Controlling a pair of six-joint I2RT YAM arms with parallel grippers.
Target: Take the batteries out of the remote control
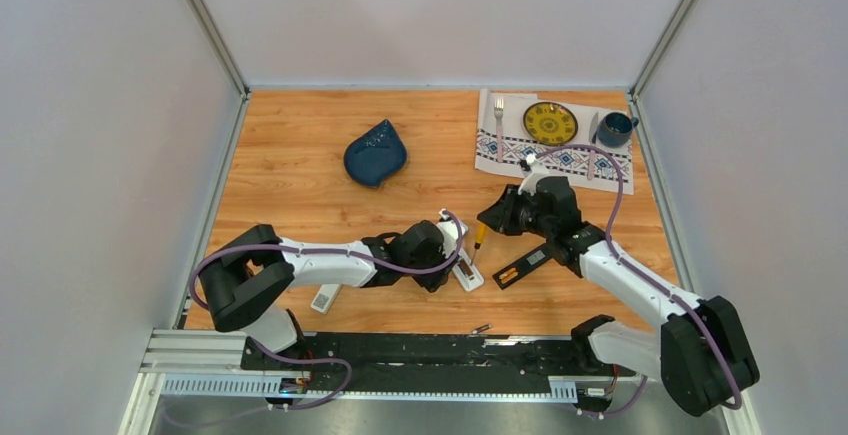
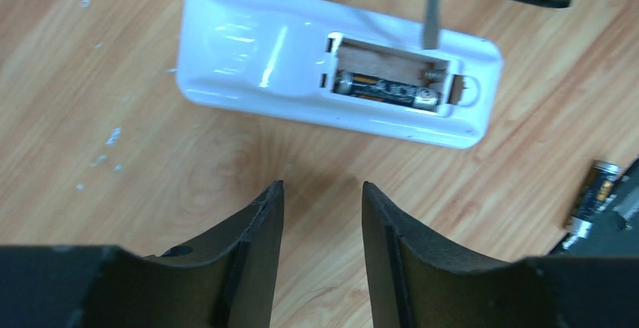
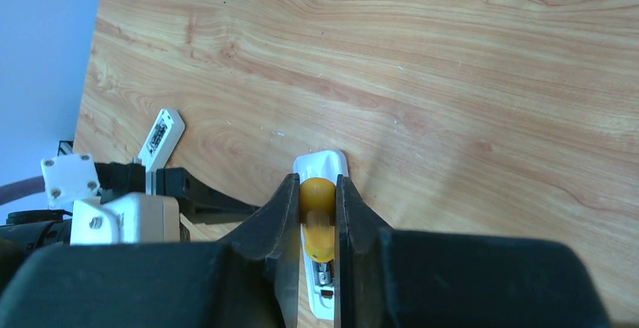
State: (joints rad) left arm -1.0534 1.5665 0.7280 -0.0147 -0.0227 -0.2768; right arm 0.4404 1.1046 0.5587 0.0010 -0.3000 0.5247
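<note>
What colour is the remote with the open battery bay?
The remote is glossy white, clearest in the left wrist view.

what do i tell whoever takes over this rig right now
left gripper: open, empty, just short of the white remote.
right gripper: shut on the orange-handled screwdriver, shaft reaching the remote's open battery bay.
done: cover off, one slot empty; a loose battery lies on the table to the side.
left: one battery sits in the bay; pry it out.
</note>
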